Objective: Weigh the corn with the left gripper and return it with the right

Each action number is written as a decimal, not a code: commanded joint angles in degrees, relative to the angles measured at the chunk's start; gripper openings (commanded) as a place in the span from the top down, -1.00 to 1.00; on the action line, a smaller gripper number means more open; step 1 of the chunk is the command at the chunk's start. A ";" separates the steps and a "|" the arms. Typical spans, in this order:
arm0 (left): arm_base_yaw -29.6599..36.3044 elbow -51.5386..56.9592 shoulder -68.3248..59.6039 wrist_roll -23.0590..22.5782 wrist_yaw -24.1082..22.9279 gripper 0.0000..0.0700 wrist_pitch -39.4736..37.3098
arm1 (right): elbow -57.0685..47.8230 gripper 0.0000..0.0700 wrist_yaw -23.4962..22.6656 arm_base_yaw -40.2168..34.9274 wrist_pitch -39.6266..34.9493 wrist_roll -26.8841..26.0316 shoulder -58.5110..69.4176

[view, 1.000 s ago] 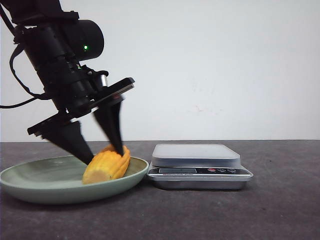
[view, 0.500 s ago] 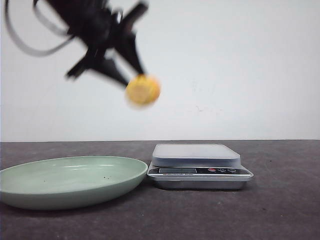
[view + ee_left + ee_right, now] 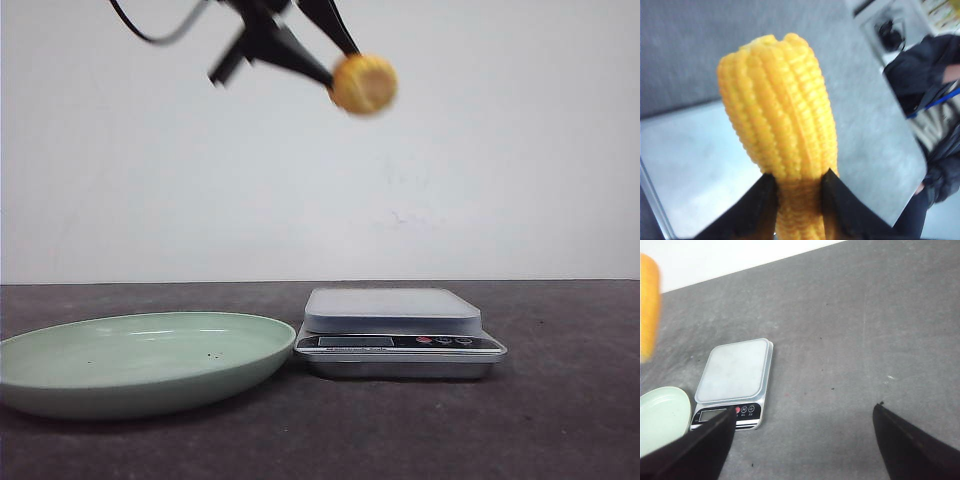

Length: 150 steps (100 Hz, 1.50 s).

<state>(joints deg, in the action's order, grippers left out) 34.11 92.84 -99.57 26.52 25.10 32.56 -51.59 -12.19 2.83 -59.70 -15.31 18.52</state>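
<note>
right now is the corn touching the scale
Apart. The front view shows the corn held high in the left claw, with open air between it and the scale on the table far below.

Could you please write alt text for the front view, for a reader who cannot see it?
The left gripper holds the corn high in the air, above a silver kitchen scale. An empty green plate sits on the dark table beside the scale.

Even, bright light is cast from above; soft shadows are thrown under the plate (image 3: 150, 380) and scale (image 3: 398, 335). The corn (image 3: 364, 84) is motion-blurred in front view, the left-wrist background smeared.
</note>
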 commanded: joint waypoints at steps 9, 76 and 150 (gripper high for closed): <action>1.44 1.03 -7.04 2.99 -0.24 0.99 -0.96 | -0.48 -0.53 -0.28 -0.02 0.70 0.76 0.31; 1.55 1.09 -18.12 0.48 -6.93 0.94 -1.90 | -0.48 -0.53 -4.48 -0.02 -7.23 0.96 0.31; 0.13 14.10 -17.88 0.50 -2.93 -0.72 8.59 | -0.48 -0.53 -4.31 -0.02 -8.33 -0.26 0.28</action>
<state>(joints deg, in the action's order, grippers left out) 34.09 102.26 -116.62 27.79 22.37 39.05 -51.59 -16.51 2.83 -68.38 -15.27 18.52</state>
